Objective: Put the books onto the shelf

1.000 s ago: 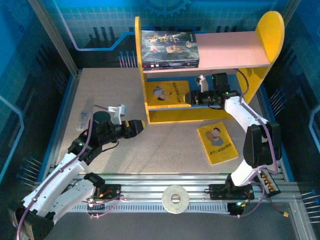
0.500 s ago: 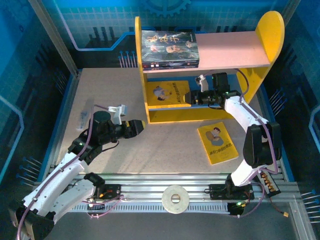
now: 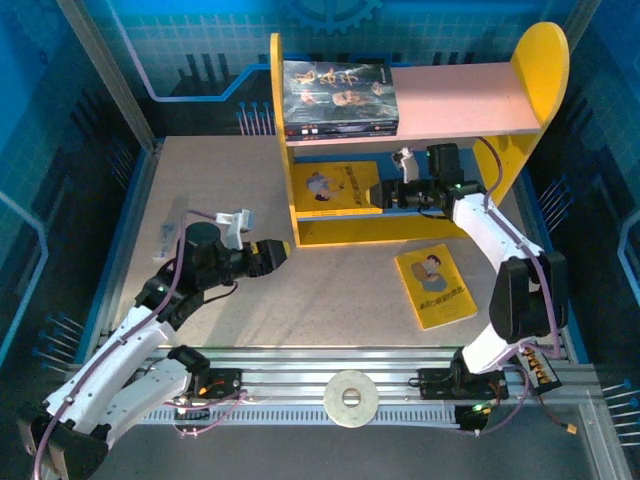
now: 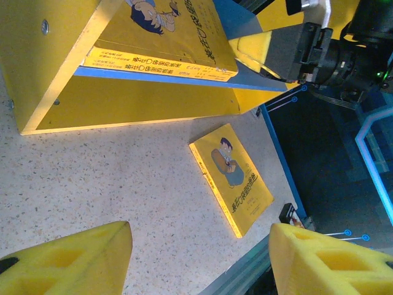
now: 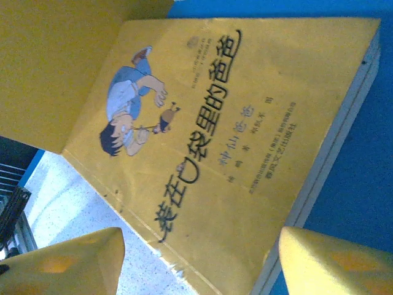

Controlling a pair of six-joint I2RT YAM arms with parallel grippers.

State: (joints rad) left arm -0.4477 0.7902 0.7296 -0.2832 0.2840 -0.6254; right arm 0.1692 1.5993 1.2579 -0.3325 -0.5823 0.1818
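On the blue lower board of the two-tier shelf (image 3: 530, 70), a unit with yellow side panels and a pale pink upper board, two thin yellow paperbacks lie flat in a stack, the top one with a cartoon figure. The right gripper (image 3: 385, 195) reaches into that tier just beside the books' right edge, its claw spread apart and clamped on nothing; its wrist view shows the cover beyond the yellow pads (image 5: 61, 264), neither one pressing it. A stack of dark-covered paperbacks (image 3: 340, 95) rests at the left end of the pink board. A third thin yellow paperback (image 3: 435, 285) lies on the speckled tabletop (image 3: 340, 300), well apart from the left gripper (image 3: 283, 250), which hovers near the shelf's front left corner with its claw apart and empty. Backing the right arm out carelessly could snag a finger on a shelved book and drag it off the board, or knock the wrist against the pink board and shift the shelf. The book on the table is thin and flat, so pads may skid it away or pinch only its cover.
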